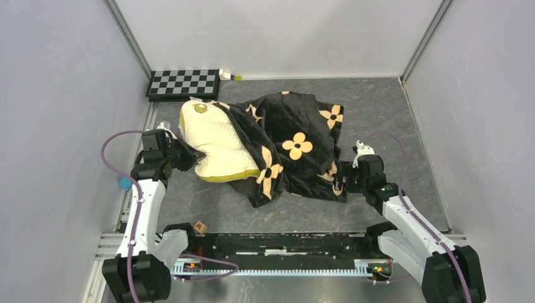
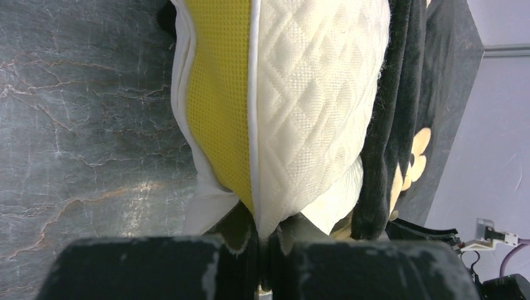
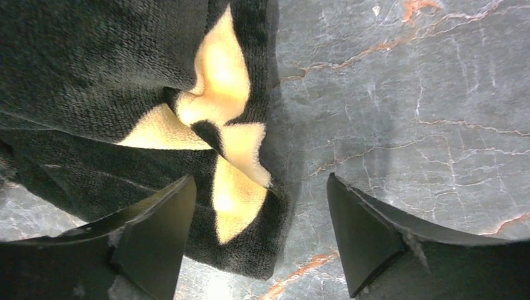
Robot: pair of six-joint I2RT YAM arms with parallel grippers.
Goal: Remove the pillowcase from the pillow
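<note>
1. The pillow [image 1: 214, 142] is seen lying on the table [image 1: 391, 113], left of centre. Its left part is bared and its right part is covered by the pillowcase [image 1: 303, 120].
2. The pillowcase is bunched in folds to the right of the pillow. Its edge is drawn slantwise across the pillow, and tan flowers are shown on the black pile.
3. The left gripper [image 1: 192, 156] is placed at the pillow's near-left edge.
4. In the left wrist view, the left gripper [image 2: 265, 240] is seen pressed together on the pillow [image 2: 312, 94]. The pinch is made at the white seam between the yellow band [image 2: 219, 94] and the quilted face.
5. In that view, the pillowcase [image 2: 387, 125] is seen hanging along the far side of the pillow, and the table [image 2: 81, 125] is seen on the other side.
6. The right gripper [image 1: 342, 177] is held low at the near-right corner of the pillowcase.
7. In the right wrist view, the right gripper [image 3: 259, 181] is seen spread wide. A corner of the pillowcase [image 3: 94, 62] bearing a flower [image 3: 219, 94] lies between the fingers. Nothing is pinched, and bare table [image 3: 406, 94] is seen beside the right finger.
8. Whether the left finger of that gripper touches the fabric cannot be told.
9. A checkerboard [image 1: 183, 83] is seen at the far-left corner, just beyond the pillow's far end.
10. A small cube [image 1: 200, 226] is seen on the table near the left arm's base, apart from the pillow.
</note>
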